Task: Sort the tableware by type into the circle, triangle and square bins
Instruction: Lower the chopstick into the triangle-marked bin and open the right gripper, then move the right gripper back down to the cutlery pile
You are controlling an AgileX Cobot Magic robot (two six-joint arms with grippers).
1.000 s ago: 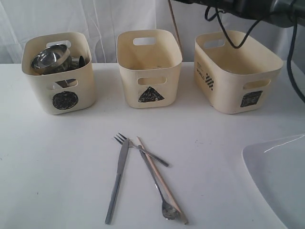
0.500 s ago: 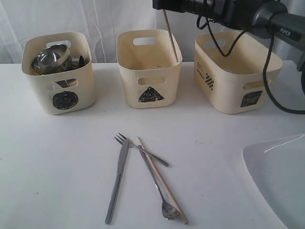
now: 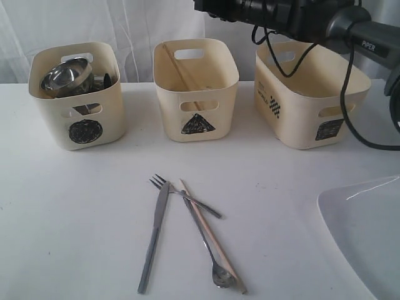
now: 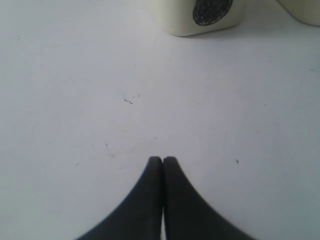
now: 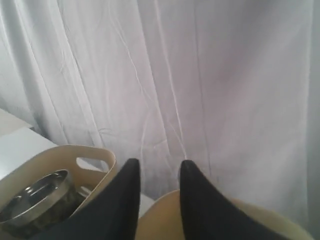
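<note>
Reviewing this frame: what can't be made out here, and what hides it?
- Circle bin, exterior view: whatever lies under the steel bowl is hidden by the bowl and the bin's wall.
- Square bin, exterior view: its floor is hidden by its front wall.
- White plate, exterior view: cut off by the right and bottom edges.
- Left gripper: outside the exterior view; seen only in the left wrist view.

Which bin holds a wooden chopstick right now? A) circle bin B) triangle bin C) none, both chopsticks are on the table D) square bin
B: one wooden chopstick leans slantwise inside the triangle bin, its top end near the back rim.
</note>
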